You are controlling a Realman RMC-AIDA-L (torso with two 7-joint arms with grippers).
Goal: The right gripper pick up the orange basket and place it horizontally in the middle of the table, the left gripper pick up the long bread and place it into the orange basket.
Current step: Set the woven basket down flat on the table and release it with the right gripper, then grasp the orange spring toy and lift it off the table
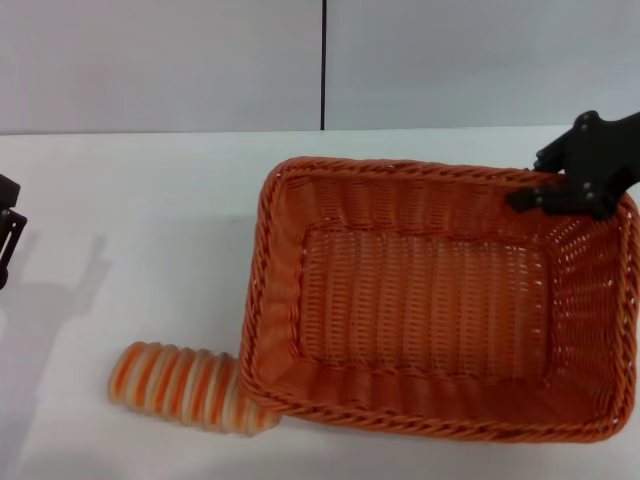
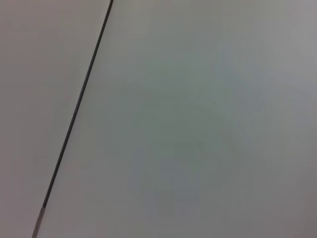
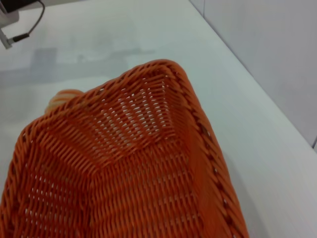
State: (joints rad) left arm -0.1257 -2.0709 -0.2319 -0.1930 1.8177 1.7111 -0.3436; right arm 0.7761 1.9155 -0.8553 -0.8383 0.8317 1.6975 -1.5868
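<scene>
One hazard sits nearest me: the long bread (image 1: 185,387) lies on the table (image 1: 130,200) with its end touching, maybe tucked under, the orange basket (image 1: 440,420) at its near-left corner, so I judge any basket move could drag or roll it. Farther back, the right gripper (image 1: 548,197) sits on the far-right rim, seemingly pinching it. At the left edge, I cannot tell whether the left gripper (image 1: 8,235) is open.

Open table upper left, basket blocks centre-right.
Orange basket (image 1: 440,330) fills centre and right; its lower-left corner overlaps long bread (image 1: 185,387). Table (image 1: 130,210) bare upper left.
</scene>
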